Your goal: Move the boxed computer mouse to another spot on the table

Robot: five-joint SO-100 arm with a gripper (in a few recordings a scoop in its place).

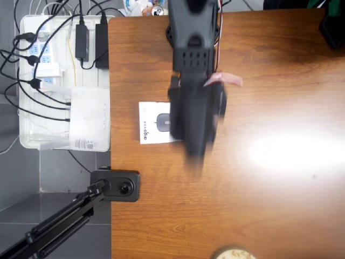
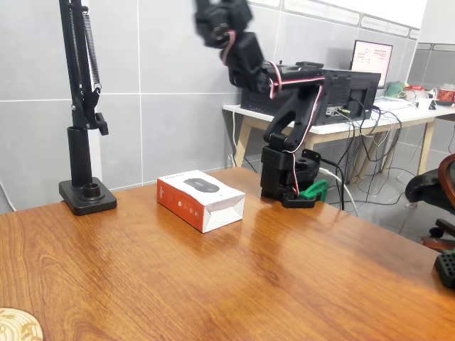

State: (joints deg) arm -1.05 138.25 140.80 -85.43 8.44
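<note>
Surface: the table point(image 2: 234, 284) is a brown wood-grain top with a glossy sheen; in the overhead view a bright glare patch lies toward its right side. Behind it in the fixed view stand grey tiled walls and a white desk point(image 2: 370, 122) loaded with monitors and cables.

The boxed computer mouse point(image 2: 200, 199) lies flat on the table, white face up with the dark mouse picture showing and its orange-red side facing the camera in the fixed view. In the overhead view the box point(image 1: 154, 123) sits near the table's left edge, about midway along it, partly covered by the black arm point(image 1: 195, 81) passing above. The arm's base point(image 2: 288, 177) stands at the table's far edge, just beside the box. The arm is raised high and blurred; whether the fingers are spread or pressed together cannot be told.

Open wood extends right and toward the near edge. A black camera stand point(image 2: 87, 192) is clamped at the left edge. A round pale object point(image 2: 18, 325) sits at the near edge.

Off the table's left edge, a white tray point(image 1: 32, 137) holds power strips, black adapters, cables and a white router-like device point(image 1: 89, 116)
</note>
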